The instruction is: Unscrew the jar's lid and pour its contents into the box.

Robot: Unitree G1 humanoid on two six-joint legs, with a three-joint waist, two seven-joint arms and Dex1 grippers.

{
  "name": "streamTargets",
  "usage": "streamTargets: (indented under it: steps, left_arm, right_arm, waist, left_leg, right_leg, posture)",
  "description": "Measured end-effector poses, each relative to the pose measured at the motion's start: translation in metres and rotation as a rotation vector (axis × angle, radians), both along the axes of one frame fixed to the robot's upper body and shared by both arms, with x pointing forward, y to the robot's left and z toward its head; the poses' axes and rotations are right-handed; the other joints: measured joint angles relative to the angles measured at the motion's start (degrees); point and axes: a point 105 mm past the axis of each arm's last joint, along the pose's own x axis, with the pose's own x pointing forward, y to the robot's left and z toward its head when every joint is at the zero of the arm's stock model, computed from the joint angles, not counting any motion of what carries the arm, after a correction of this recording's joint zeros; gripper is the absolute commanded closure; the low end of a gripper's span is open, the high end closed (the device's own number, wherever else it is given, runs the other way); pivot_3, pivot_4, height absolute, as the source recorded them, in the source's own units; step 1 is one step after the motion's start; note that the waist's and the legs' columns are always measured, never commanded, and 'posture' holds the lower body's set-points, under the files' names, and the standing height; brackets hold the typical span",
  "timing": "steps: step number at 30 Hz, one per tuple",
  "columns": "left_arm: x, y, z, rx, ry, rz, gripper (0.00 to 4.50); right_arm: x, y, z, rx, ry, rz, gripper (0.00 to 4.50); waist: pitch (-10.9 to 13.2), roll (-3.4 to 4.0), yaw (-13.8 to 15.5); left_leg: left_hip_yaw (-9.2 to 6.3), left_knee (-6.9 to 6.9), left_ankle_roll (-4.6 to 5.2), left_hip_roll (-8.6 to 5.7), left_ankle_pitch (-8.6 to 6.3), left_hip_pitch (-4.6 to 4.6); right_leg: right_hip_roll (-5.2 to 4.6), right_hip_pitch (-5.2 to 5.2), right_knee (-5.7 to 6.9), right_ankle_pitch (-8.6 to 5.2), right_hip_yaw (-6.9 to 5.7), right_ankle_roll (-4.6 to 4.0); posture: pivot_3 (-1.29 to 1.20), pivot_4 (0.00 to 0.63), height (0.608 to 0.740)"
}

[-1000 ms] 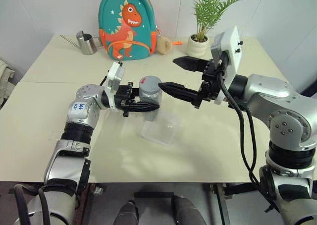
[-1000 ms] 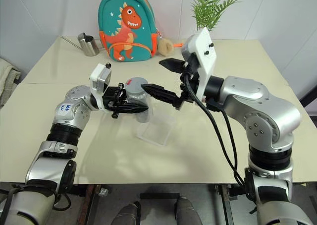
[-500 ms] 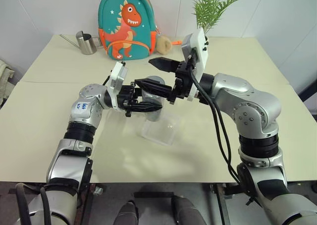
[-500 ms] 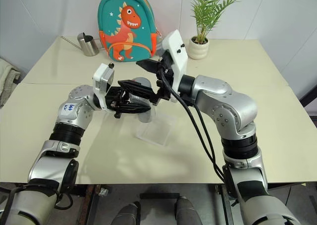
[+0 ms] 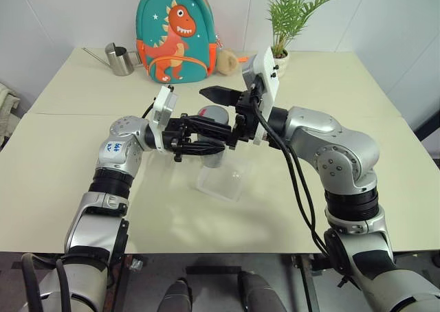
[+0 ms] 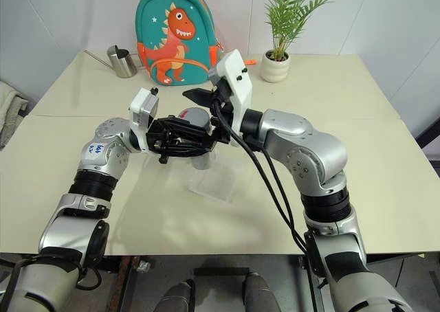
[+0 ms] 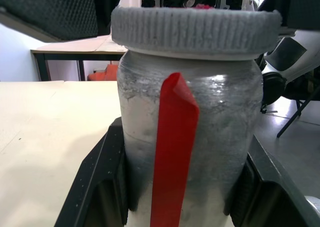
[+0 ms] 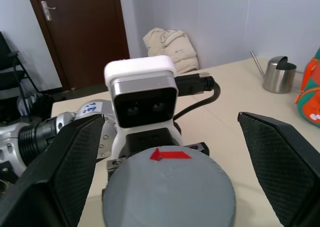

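The box [image 5: 221, 176] lies flat on the surface [image 5: 82, 174] nearest the robot, and just behind and above it the left tool [image 5: 206, 146] is clamped around the jar [image 7: 187, 137], which stands upright, long axis vertical, red stripe running up its side and the lid [image 8: 169, 189] on top. The right tool [image 5: 214, 108] reaches in level from the right, its fingers [image 8: 277, 157] spread wide on either side of the lid without gripping it. Farther back stand a watering can [image 5: 120, 59], a dinosaur backpack [image 5: 177, 31] and a potted plant [image 5: 283, 23].

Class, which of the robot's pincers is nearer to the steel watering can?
Left. The left pincer, gripping the jar, lies on the watering can's side; the right pincer reaches in from the far side.
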Motion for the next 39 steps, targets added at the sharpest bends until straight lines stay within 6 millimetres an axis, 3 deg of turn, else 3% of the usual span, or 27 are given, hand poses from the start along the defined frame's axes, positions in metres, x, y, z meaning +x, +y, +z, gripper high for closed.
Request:
streamTargets:
  steps: [16,39]
  left_arm:
    - [0.0,0.001,0.0,0.003,0.0,0.003,2.5]
    - [0.0,0.001,0.0,0.002,-0.005,0.004,2.5]
  right_arm:
    - [0.0,-0.017,-0.005,-0.068,-0.025,-0.04,0.0]
    - [-0.006,-0.019,-0.008,-0.103,-0.034,-0.021,0.0]
  waist:
    - [0.0,0.0,-0.01]
    - [0.0,0.0,0.01]
  left_leg:
    - [0.0,0.0,0.0,0.0,0.0,0.0]
    - [0.0,0.0,0.0,0.0,0.0,0.0]
  right_leg:
    - [0.0,0.0,-0.01,0.0,0.0,0.0]
    - [0.0,0.0,-0.01,0.0,0.0,0.0]
  posture:
    - [0.0,0.15,0.74]
    - [0.0,0.15,0.74]
